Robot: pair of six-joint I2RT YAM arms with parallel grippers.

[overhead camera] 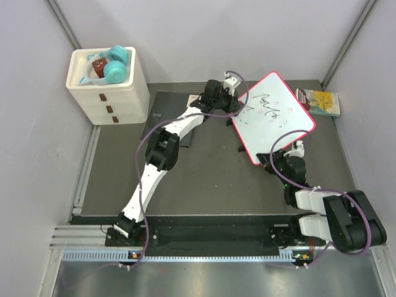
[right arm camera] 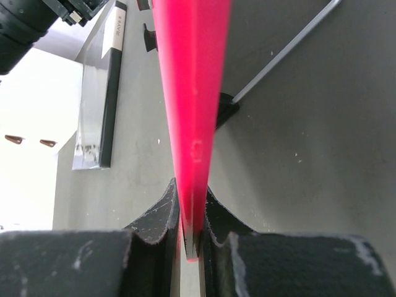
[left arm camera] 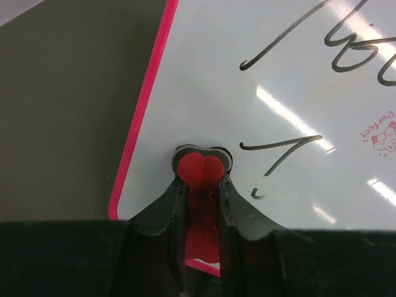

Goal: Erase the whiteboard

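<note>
The large white glossy whiteboard (overhead camera: 278, 114), rounded at the corners and framed in thin pink-red plastic, stands at a tilt over the dark matte bench (overhead camera: 204, 179). The right pincer (right arm camera: 192, 213) is clenched on the board's near edge, with its black ridged fingers pinching only the thin frame. At the board's left corner, the left pincer (left arm camera: 201, 185) grasps a small red heart-shaped eraser (left arm camera: 201, 168) with a dark felt rim. The eraser is pressed flat to the white face, just inside the frame.

The main risk is probably the hold on the board. A slick, thin edge gripped at one spot gives little resistance to twisting, so a firm push from the eraser could swing or slip the board. The eraser is gripped on its narrow sides and could tip and lift its felt off the surface. It also sits so near the frame that a stroke towards the frame would run off the edge.

The thin black scribbles (left arm camera: 281, 151) lie further into the board than the eraser and look untouched. The nearest small mark is just beside the felt.
</note>
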